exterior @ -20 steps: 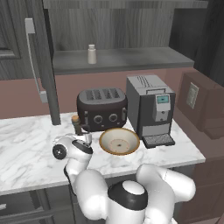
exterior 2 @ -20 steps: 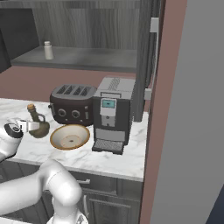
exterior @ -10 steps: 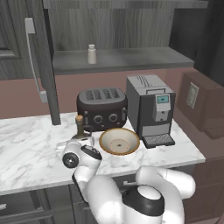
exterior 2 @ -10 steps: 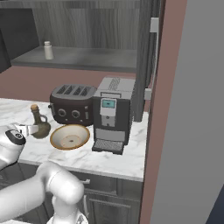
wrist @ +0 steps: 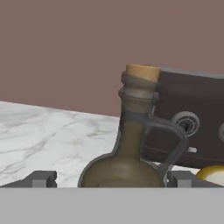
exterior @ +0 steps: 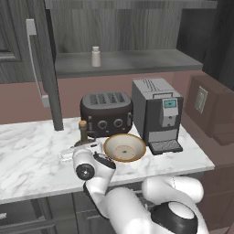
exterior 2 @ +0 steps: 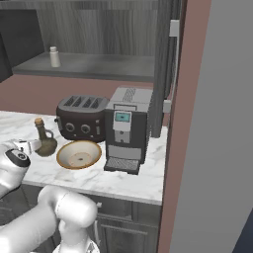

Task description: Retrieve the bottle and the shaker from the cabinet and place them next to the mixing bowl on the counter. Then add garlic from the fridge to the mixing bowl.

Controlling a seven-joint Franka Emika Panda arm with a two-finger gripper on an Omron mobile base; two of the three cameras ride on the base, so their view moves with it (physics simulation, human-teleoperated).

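Note:
A dark olive bottle with a cork and a handle stands upright on the marble counter, just left of the tan mixing bowl. My gripper is open and low in front of the bottle. Its fingertips stand wide on either side of the bottle's base and do not touch it. From the right, the gripper sits left of the bottle and the bowl. The white shaker stands on the open cabinet's shelf. The garlic is out of view.
A black toaster stands right behind the bottle and bowl. A grey coffee machine is to the bowl's right. The open cabinet door hangs over the counter's left part. Bare marble lies to the left.
The arm's elbow has swung right and back toward the base. The bottle has tipped back upright beside the bowl and the jaws have stayed open.

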